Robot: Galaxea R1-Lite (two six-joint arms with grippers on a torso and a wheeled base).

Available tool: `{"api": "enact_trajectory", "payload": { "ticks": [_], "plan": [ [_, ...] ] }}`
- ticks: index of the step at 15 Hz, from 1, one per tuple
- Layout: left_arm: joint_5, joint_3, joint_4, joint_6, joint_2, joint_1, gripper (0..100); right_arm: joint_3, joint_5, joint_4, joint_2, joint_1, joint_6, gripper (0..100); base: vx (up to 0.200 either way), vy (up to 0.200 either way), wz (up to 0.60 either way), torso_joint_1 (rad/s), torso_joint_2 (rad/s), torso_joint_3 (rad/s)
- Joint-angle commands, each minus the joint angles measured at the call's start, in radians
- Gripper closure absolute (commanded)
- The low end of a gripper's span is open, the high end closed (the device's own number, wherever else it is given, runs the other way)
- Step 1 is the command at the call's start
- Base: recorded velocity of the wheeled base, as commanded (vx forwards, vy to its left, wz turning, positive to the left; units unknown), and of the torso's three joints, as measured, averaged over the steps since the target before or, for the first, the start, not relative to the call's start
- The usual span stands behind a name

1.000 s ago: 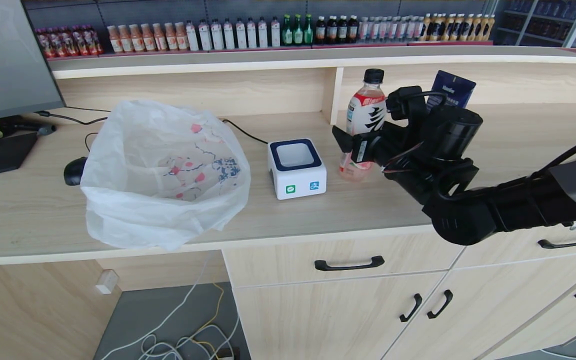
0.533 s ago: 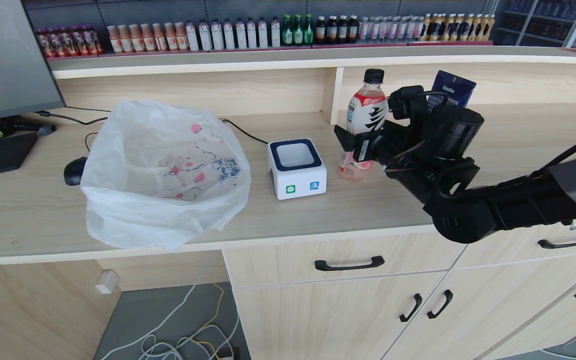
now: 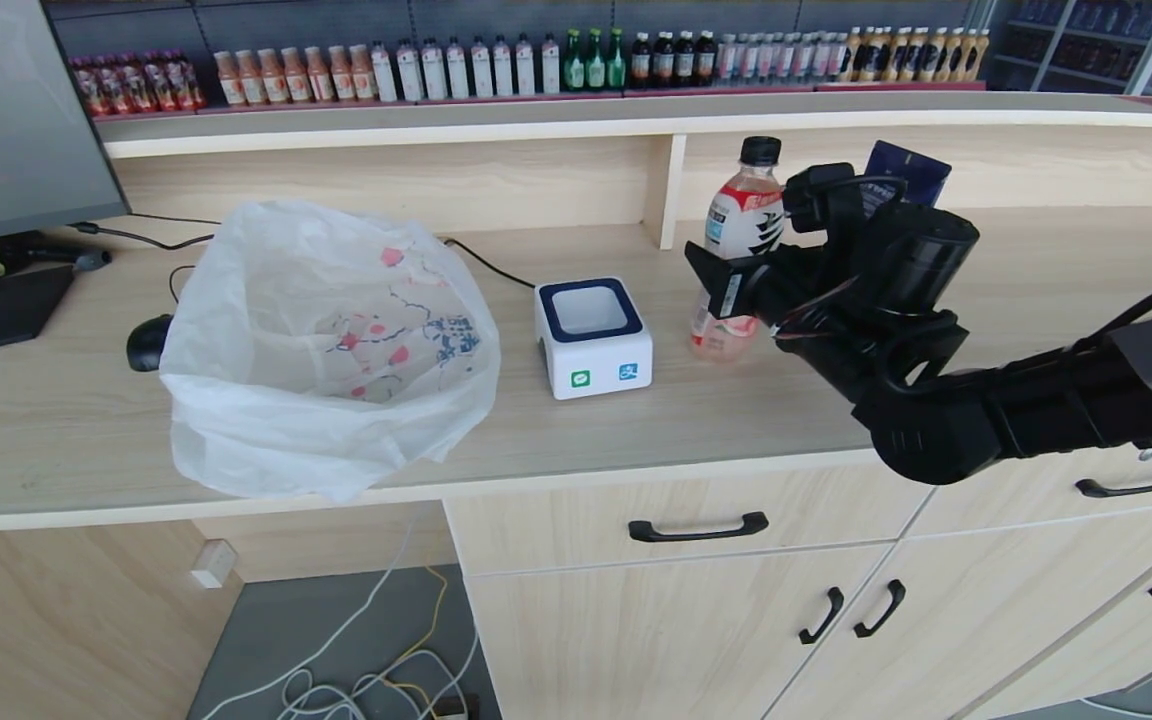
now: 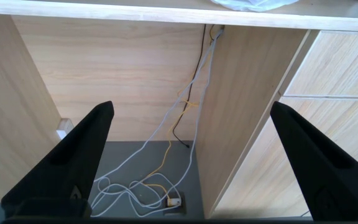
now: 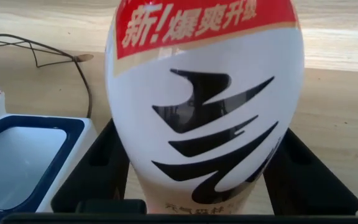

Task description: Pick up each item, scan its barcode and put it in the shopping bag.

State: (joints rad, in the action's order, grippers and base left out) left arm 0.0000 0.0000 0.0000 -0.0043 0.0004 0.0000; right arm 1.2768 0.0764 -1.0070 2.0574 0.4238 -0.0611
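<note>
A pink drink bottle (image 3: 744, 225) with a white and red label and a black cap stands upright on the wooden counter (image 3: 636, 430), right of the white scanner box (image 3: 593, 335). My right gripper (image 3: 736, 288) is shut on the bottle at mid-height, one finger on each side. In the right wrist view the bottle (image 5: 207, 124) sits between the two black fingers (image 5: 92, 180), with the scanner (image 5: 17, 155) beside it. The white shopping bag (image 3: 326, 340) stands open at the counter's left. My left gripper (image 4: 188, 162) hangs open in front of the counter, over floor cables.
A dark blue packet (image 3: 901, 170) leans behind my right arm. A black mouse (image 3: 148, 342) and a monitor (image 3: 16, 110) are at the far left. A raised shelf (image 3: 636, 110) with rows of drinks backs the counter. Drawers with black handles (image 3: 698, 527) lie below.
My right gripper has shifted a little to the right, and the bottle has moved with it, away from the scanner. The bag and scanner have stayed put.
</note>
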Motion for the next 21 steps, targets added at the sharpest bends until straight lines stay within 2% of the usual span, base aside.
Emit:
{"api": "enact_trajectory", "payload": {
  "ticks": [1,8,13,18,21],
  "plan": [
    [0.000,0.000,0.000,0.000,0.000,0.000,0,-0.004,-0.001,0.001,-0.020,0.001,0.010,100,0.000,0.000,0.00,0.000,0.00,0.000],
    [0.000,0.000,0.000,0.000,0.000,0.000,0,-0.011,-0.001,-0.001,-0.059,0.003,0.018,100,0.000,0.000,0.00,0.000,0.00,0.000],
    [0.000,0.000,0.000,0.000,0.000,0.000,0,-0.088,-0.001,-0.001,-0.126,0.003,0.018,100,0.000,0.000,0.00,0.000,0.00,0.000],
    [0.000,0.000,0.000,0.000,0.000,0.000,0,-0.407,-0.001,-0.035,-0.381,0.021,0.018,100,0.000,0.000,0.00,0.000,0.00,0.000],
    [0.000,0.000,0.000,0.000,0.000,0.000,0,-0.547,-0.012,-0.035,-0.500,0.026,0.029,100,0.000,0.000,0.00,0.000,0.00,0.000]
  ]
}}
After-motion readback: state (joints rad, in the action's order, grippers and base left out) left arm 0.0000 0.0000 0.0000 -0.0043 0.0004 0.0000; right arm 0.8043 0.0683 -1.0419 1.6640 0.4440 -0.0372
